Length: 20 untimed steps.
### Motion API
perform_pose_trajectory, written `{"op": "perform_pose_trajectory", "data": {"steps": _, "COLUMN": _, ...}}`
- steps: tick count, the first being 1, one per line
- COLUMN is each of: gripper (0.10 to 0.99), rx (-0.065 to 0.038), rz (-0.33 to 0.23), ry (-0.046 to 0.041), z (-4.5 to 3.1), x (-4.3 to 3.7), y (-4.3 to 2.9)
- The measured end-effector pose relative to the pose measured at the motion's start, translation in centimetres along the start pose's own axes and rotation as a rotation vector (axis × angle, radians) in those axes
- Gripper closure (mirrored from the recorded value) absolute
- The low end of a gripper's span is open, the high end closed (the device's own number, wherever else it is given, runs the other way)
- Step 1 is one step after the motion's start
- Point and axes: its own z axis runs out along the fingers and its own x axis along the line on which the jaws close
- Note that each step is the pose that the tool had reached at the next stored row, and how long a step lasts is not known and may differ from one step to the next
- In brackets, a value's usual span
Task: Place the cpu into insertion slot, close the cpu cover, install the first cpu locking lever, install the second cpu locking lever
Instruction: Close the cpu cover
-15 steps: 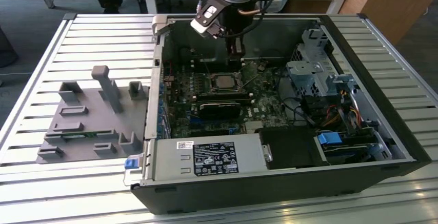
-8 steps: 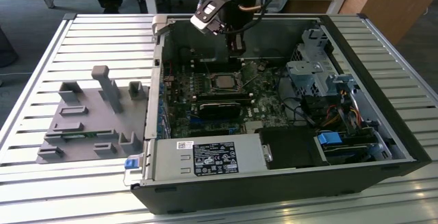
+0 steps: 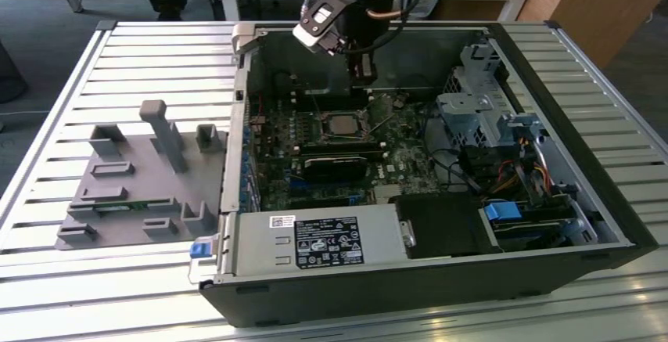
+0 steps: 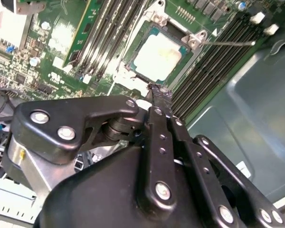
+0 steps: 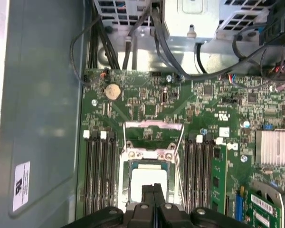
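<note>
- One claw [image 3: 361, 81] in the exterior view, hanging inside the open pc case [image 3: 418, 291] over the green board. Fingers are pressed together w/ nothing btwn them.
- Same view: cpu [image 3: 342, 125] sits flat in the insertion slot [image 3: 324, 123], below the fingertips and a bit toward the camera, w/ a clear gap btwn tip and chip. Grey fixture tray [image 3: 136, 189] lies outside the case, well off to the exterior view's left of the claw.
- Second wrist view: claw [image 4: 158, 91] is closed and empty, black fingers [image 4: 154, 123] meeting at the tip. cpu [image 4: 157, 56], pale metal top up, is just beyond the tip, seated in the insertion slot [image 4: 128, 76]. Thin locking lever [image 4: 228, 42] sticks out from a socket corner across the memory slots [image 4: 213, 61], off to one side of the claw and not touched.
- First wrist view: claw [image 5: 152, 186] is shut w/ only a hairline btwn the two fingers [image 5: 146, 199]. Tips overlap the near edge of the cpu [image 5: 140, 175]; can't tell if they touch it. Chip sits square in the insertion slot [image 5: 124, 190]. cpu cover [image 5: 154, 124] looks swung up off the chip, at the socket edge farthest from the claw, board showing thru its window. Memory slots [image 5: 99, 175] run along both sides of socket and claw.
</note>
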Motion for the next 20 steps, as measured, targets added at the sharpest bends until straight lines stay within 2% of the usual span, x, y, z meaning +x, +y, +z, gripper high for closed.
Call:
{"op": "perform_pose_trajectory", "data": {"steps": 7, "gripper": 0.980, "rx": 0.001, "rz": 0.000, "ry": 0.0000, "z": 0.20, "x": -0.04, "y": 1.79}}
{"op": "perform_pose_trajectory", "data": {"steps": 12, "gripper": 0.980, "rx": 0.001, "rz": 0.000, "ry": 0.0000, "z": 0.50, "x": -0.06, "y": 2.71}}
{"op": "perform_pose_trajectory", "data": {"steps": 20, "gripper": 0.980, "rx": 0.002, "rz": 0.000, "ry": 0.0000, "z": 0.94, "x": -0.09, "y": 3.58}}
